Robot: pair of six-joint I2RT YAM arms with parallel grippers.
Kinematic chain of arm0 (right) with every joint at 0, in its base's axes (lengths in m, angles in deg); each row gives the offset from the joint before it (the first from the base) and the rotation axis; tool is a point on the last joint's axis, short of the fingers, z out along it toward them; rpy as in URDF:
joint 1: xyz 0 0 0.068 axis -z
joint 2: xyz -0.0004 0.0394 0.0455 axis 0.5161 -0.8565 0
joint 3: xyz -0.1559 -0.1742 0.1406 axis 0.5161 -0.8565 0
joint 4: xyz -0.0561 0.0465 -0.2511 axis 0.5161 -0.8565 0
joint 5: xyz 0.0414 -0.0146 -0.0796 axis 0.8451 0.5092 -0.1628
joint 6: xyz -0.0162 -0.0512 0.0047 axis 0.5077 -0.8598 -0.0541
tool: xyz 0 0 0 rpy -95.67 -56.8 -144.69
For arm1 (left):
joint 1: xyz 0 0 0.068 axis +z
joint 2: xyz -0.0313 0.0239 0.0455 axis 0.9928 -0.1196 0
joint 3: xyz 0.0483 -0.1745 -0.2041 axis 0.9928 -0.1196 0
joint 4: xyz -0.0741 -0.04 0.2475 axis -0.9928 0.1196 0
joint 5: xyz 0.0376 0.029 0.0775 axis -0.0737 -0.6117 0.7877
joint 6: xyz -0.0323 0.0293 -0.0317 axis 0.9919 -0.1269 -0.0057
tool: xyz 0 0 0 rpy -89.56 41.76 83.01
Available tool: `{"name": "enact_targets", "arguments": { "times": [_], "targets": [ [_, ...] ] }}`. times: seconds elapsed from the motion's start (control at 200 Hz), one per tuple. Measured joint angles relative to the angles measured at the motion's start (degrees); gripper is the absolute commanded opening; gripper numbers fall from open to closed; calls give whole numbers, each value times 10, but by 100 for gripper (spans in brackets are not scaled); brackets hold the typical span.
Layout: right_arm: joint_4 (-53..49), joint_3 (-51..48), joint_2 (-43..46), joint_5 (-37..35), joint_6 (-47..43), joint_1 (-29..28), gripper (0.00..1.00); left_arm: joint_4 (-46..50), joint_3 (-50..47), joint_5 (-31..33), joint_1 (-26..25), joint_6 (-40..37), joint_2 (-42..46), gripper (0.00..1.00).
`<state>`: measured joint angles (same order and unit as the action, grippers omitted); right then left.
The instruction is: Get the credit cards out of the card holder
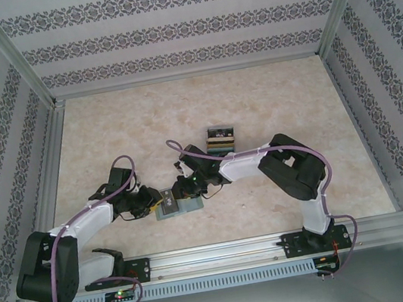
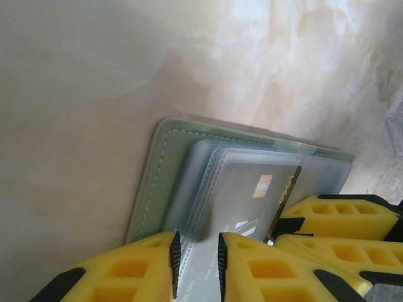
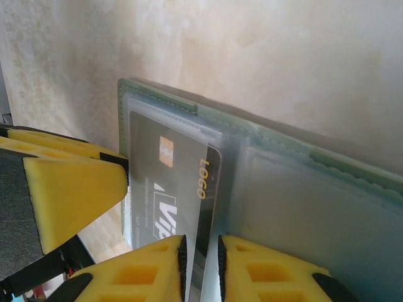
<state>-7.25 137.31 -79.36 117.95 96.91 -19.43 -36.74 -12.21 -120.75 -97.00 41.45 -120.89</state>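
Holder [image 2: 153, 179] sleeve is below part-open left gripper [image 2: 197, 250]; dark card [image 3: 157, 189] edge is below closing right gripper [image 3: 202, 253]. Loose cards [image 1: 220, 140] stacked beyond.

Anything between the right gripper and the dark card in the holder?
Yes. A clear sleeve of the card holder lies over the dark card; the right gripper is still open over it near the card's edge.

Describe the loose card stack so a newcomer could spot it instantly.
On the beige marbled table, look mid-table, just beyond the right arm: the card stack lies there, touched by neither gripper. Its top card is black with white marks; the grey-green card holder sits nearer the front, below the part-open left gripper while the right gripper is still open at its dark card's edge.
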Motion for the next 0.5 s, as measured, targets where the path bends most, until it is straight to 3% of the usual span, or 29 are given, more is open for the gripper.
{"name": "enact_targets", "arguments": {
  "times": [0.245,0.395,0.5],
  "targets": [
    [5,0,-5,7,3,0,19,-2,0,0,0,0,-2,24],
    [5,1,-8,13,9,2,0,-2,0,1,0,0,-3,23],
    [7,1,-8,16,15,5,0,-2,0,3,0,-2,-3,23]
  ]
}}
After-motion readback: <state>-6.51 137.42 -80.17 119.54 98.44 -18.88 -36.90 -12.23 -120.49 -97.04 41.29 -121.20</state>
